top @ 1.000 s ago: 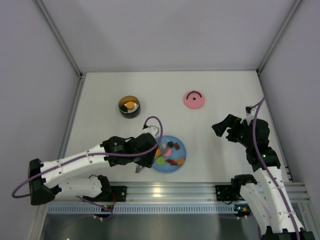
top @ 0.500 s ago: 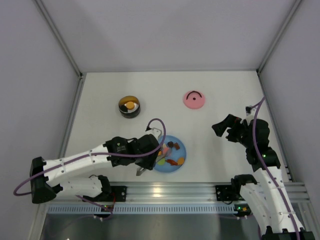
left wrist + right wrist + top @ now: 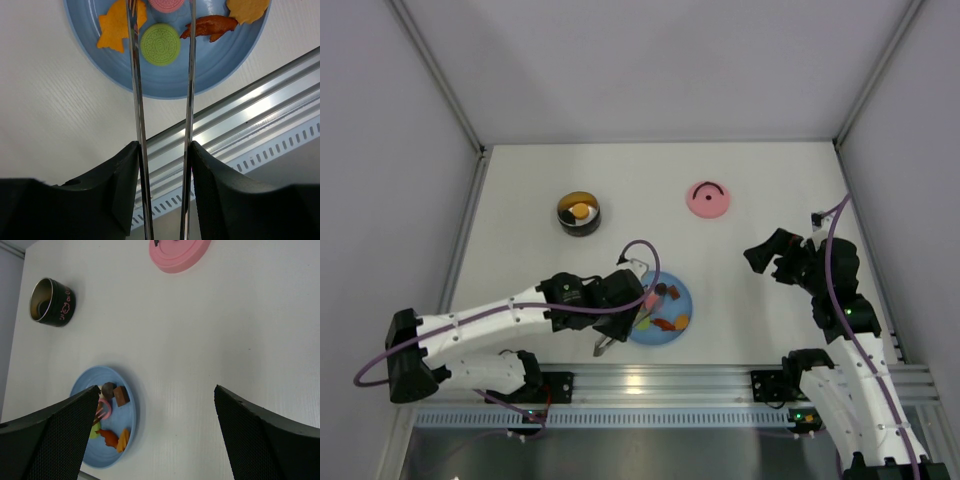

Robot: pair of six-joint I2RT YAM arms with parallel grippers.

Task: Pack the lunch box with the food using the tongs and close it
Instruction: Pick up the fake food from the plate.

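My left gripper [image 3: 163, 146] is shut on the tongs [image 3: 136, 75], one finger pressed on the outside of each silver arm; the arms stand a little apart. They reach over the blue plate [image 3: 165, 85], and the tips run past the top edge by a pink cookie [image 3: 167, 4]. Food on the plate includes a green cookie [image 3: 160, 44], an orange fish shape [image 3: 117, 30] and a red shrimp [image 3: 210, 26]. The lunch box [image 3: 579, 212] stands open at the back left with an orange piece inside. Its pink lid [image 3: 708, 199] lies apart. My right gripper [image 3: 155, 390] hangs open and empty.
The aluminium rail [image 3: 240, 115] runs along the table's near edge, just in front of the plate in the left wrist view. Grey walls [image 3: 400, 150] close in the table on the left, back and right. A purple cable [image 3: 645, 262] loops above my left wrist.
My left gripper has sunk a little with the tongs, still over the plate. The right arm has not moved.
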